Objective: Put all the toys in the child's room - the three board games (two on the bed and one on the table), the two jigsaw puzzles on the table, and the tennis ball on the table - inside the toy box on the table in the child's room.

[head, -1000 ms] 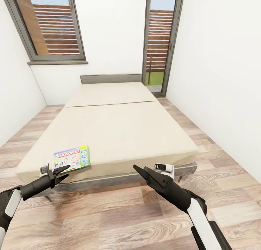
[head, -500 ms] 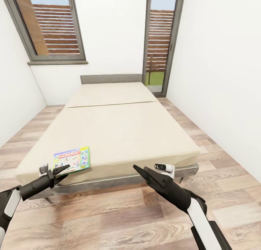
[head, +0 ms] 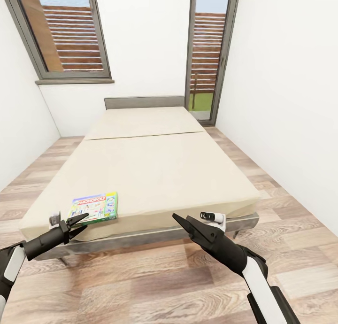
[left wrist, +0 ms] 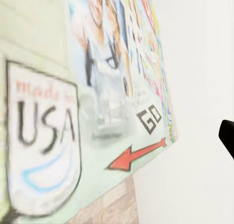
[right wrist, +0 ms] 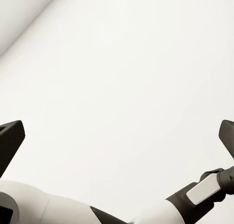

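On the near left corner of the bed [head: 155,169] lies your Monopoly board game [head: 93,207], flat; your left gripper [head: 77,222] hovers just before it, fingers parted, grasping nothing, and your right gripper [head: 180,220] hangs spread wide, empty

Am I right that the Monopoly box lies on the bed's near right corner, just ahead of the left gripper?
Not quite. In the head view the Monopoly box lies on the bed's near left corner, just ahead of the left gripper.
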`<state>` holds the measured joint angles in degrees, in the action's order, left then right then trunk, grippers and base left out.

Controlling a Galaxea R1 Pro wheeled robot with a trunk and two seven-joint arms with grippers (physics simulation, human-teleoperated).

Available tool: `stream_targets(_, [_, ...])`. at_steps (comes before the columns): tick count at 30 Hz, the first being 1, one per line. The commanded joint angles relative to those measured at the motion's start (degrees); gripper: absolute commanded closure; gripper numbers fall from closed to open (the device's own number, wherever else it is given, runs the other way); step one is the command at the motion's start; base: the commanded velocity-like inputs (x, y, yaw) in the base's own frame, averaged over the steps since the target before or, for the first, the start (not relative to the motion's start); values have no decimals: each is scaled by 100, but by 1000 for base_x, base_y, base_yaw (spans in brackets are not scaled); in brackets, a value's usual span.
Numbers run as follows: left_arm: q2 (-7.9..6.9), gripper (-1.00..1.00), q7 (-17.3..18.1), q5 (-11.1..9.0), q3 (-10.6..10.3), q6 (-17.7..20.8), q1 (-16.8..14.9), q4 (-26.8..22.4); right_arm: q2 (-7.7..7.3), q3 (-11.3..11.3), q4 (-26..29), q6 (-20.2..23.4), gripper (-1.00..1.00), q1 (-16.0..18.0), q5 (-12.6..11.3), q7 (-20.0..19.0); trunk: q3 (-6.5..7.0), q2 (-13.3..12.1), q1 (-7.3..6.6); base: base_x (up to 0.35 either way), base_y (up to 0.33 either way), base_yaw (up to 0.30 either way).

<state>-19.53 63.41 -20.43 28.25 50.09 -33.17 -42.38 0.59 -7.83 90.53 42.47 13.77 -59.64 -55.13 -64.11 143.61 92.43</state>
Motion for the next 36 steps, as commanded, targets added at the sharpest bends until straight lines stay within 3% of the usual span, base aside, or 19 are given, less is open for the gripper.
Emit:
stream_targets(1, [0,-100,3,-40,14,-43,-6,1,-1,0,-1,33,-100,3,-30,3,-4,2,-1,0,0,0])
stream_targets(28, [-4,-100,1,-33,14,-43,-6,1,2,0,-1,33,-100,3,-30,3,-4,2,-1,0,0,0])
stream_targets(29, [-5,100,3,-34,14,-43,-6,1,2,0,-1,33,-100,3,-30,3,-4,2,-1,0,0,0])
stream_targets(36, [-6,100,12,-36,14,-51,-6,-1,3,0,-1,33,-100,3,-30,3,-4,2,-1,0,0,0])
